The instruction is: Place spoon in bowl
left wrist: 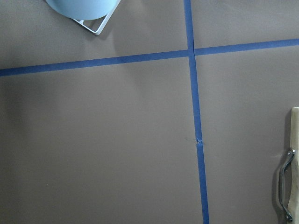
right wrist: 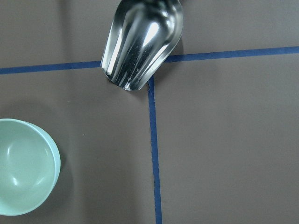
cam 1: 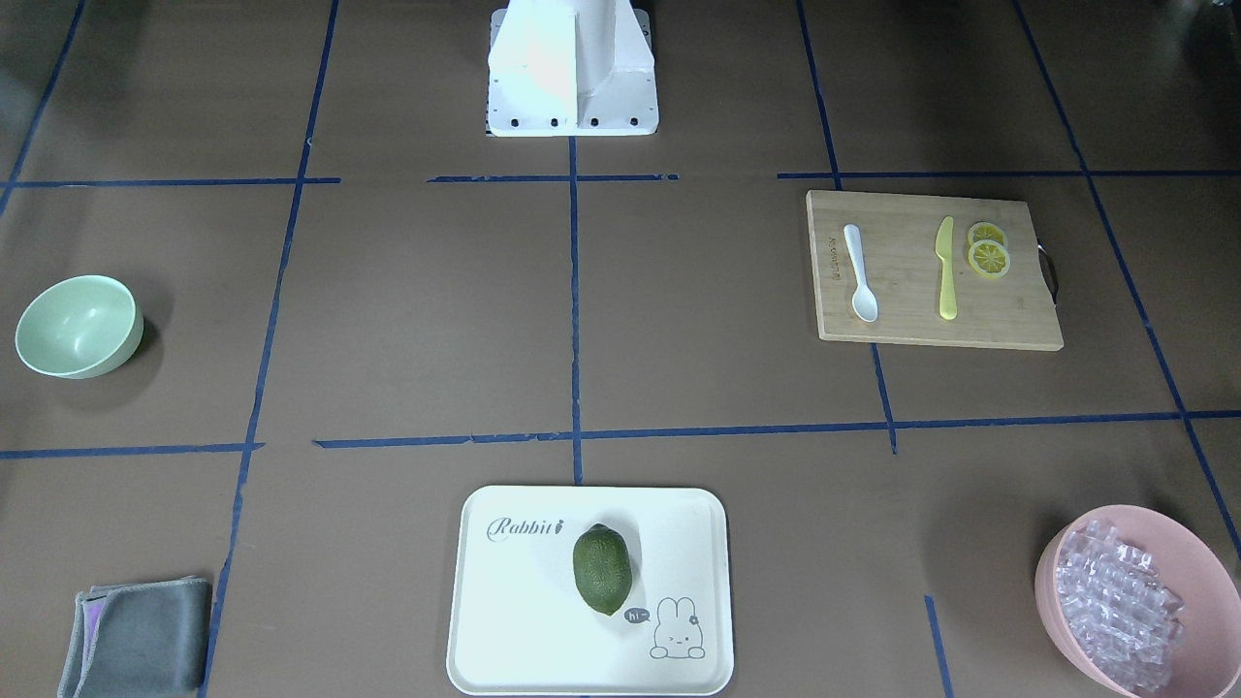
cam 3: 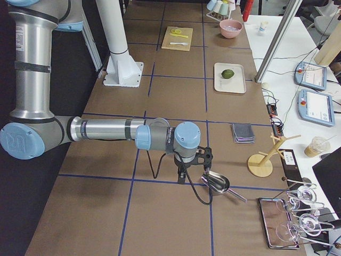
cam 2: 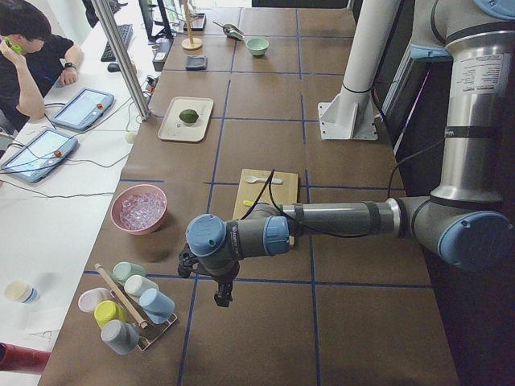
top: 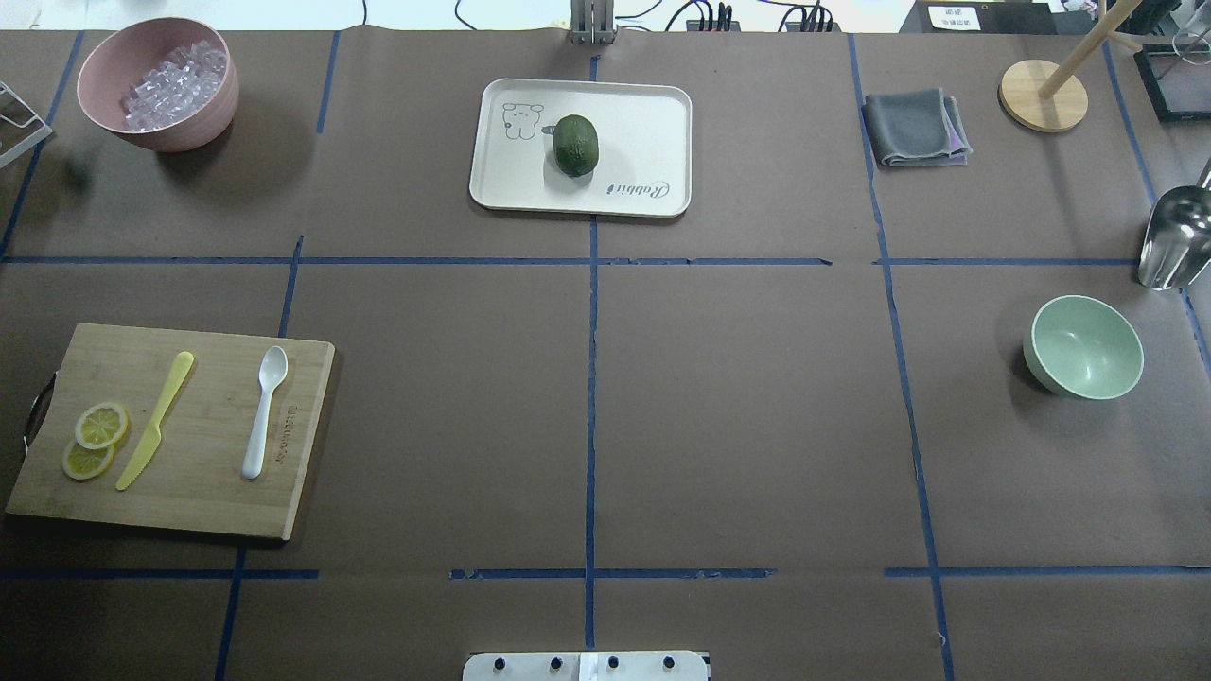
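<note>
The white spoon lies on the wooden cutting board, on the robot's left side; it also shows in the overhead view. The mint-green bowl stands upright and empty on the robot's right side, seen from overhead and in the right wrist view. My left gripper hangs over the table beyond the board's outer end, apart from the spoon. My right gripper hangs near the bowl's area. Both show only in side views, and both are open.
A yellow knife and lemon slices share the board. A pink bowl of clear cubes, a white tray with an avocado, a grey cloth, a metal scoop and a cup rack stand around.
</note>
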